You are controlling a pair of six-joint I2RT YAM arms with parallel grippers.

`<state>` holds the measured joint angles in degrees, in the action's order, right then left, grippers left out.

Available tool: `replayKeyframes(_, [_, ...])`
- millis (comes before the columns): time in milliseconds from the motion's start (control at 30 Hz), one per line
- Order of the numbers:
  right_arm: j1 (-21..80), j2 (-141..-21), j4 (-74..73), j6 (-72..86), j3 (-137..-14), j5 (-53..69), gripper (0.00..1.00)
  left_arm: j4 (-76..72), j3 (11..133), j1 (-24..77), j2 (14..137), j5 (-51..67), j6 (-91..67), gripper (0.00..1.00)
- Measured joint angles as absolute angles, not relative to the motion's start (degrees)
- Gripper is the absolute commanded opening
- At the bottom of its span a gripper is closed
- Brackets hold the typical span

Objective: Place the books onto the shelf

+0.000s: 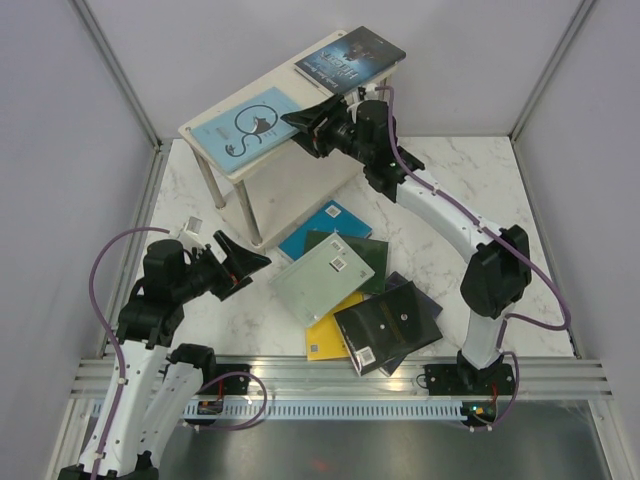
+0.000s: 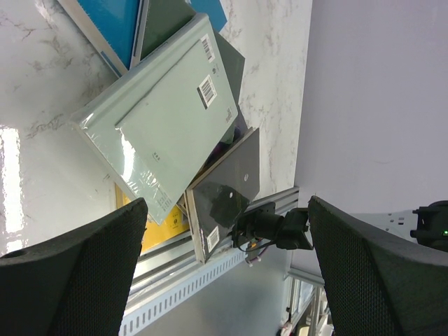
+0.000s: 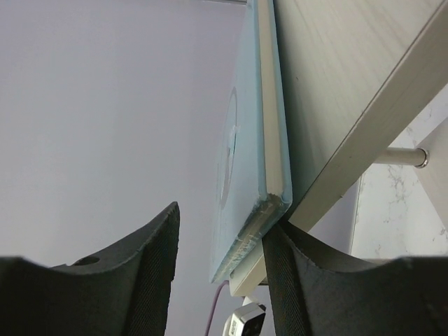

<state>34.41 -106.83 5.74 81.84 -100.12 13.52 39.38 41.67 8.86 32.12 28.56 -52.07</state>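
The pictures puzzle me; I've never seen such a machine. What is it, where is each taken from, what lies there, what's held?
Two robot arms with pincer grippers. One picture looks down from above; the others from each wrist's camera. A light blue book and a dark blue book lie on the shelf; the rest lie in a pile on the table. The right gripper stands open at the light blue book's edge; the left gripper hangs open beside the pile. Nothing is held.

shelf point(image 1: 245, 170): pale whitish | light blue book point(image 1: 245, 125): black swirl drawing | dark blue book point(image 1: 350, 57): pictorial | desk point(image 1: 430, 170): white marble, grey veins | pile: pale green book point(image 1: 322, 280), teal book point(image 1: 320, 225), dark green book point(image 1: 360, 255), yellow book point(image 1: 328, 335), black book point(image 1: 388, 325)
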Motion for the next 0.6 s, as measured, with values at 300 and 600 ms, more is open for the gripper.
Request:
replayKeyframes(300, [32.01,-106.21,3.40,80.20,-100.09,19.73,0.54,39.38,41.67,8.86,32.18,28.53,-52.07,0.98])
replayKeyframes(600, [31.16,-106.24,0.56,78.24,-99.92,22.72,0.09,39.40,41.60,8.86,32.25,28.53,-52.07,0.98])
